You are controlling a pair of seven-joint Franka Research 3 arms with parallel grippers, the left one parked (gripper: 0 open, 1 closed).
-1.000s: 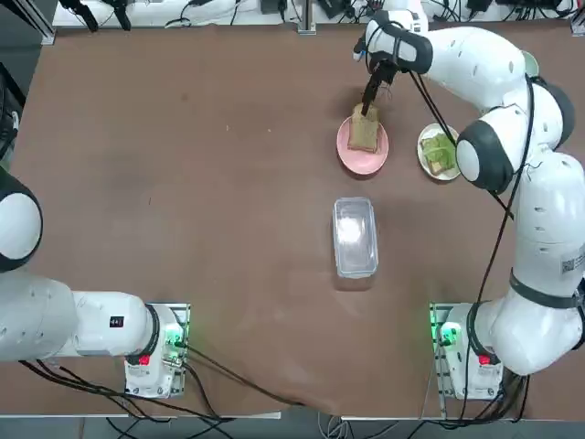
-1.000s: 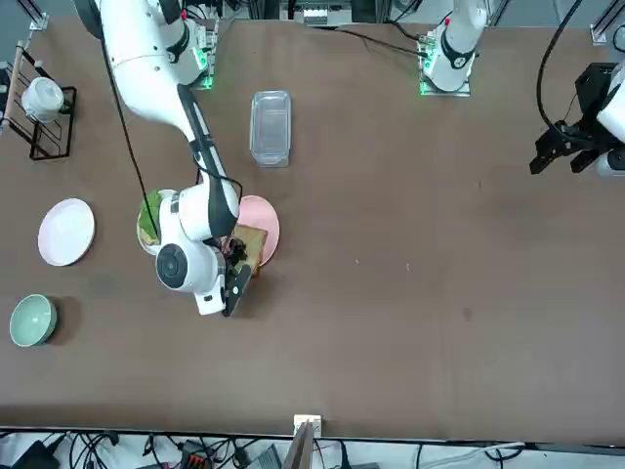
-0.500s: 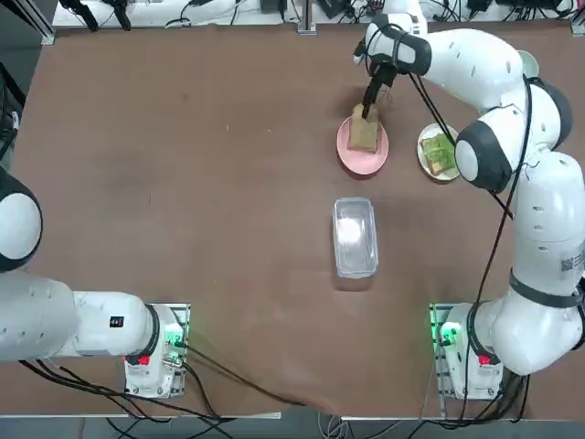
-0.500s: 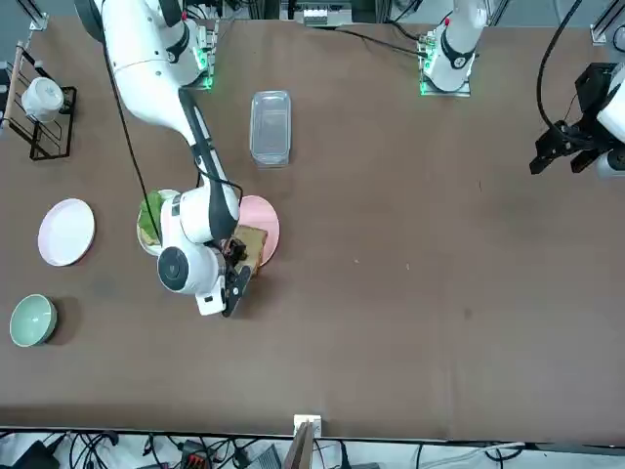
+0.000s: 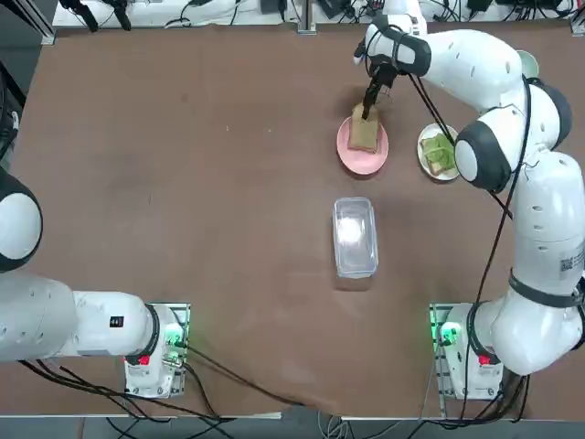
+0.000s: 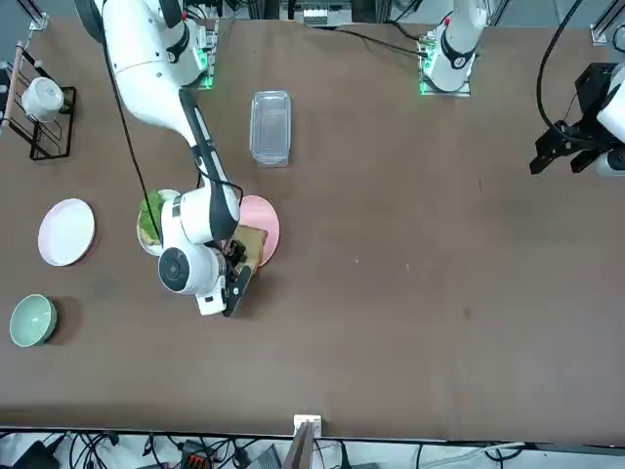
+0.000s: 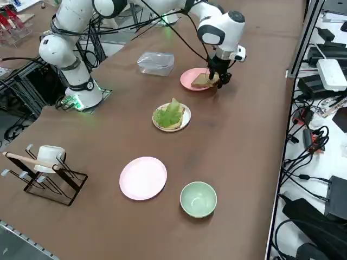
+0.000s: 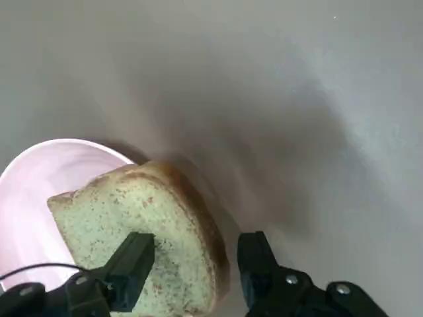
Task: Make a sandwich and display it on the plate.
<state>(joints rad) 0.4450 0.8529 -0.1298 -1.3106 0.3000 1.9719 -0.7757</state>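
Looking from the top, we see the right end effector (image 5: 369, 108) over a toast slice (image 5: 364, 133) on a pink plate (image 5: 350, 152). At the wrist, its fingers (image 8: 135, 254) straddle the slice's edge — grip we cannot confirm.

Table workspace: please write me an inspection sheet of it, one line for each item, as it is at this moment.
Surface: brown table, no spills seen.
Job's things: tan toast slice lying on round pink plate; green lettuce leaves on small white plate; empty pale round plate.
Clutter: clear plastic box; pale-green bowl; black wire rack holding white mug.
Grippers: right gripper open, straddling the toast slice's edge at the pink plate.
Cables: black cable along the right arm; cable bundles beside the table.
Surroundings: electronic devices beside the table; no person seen.
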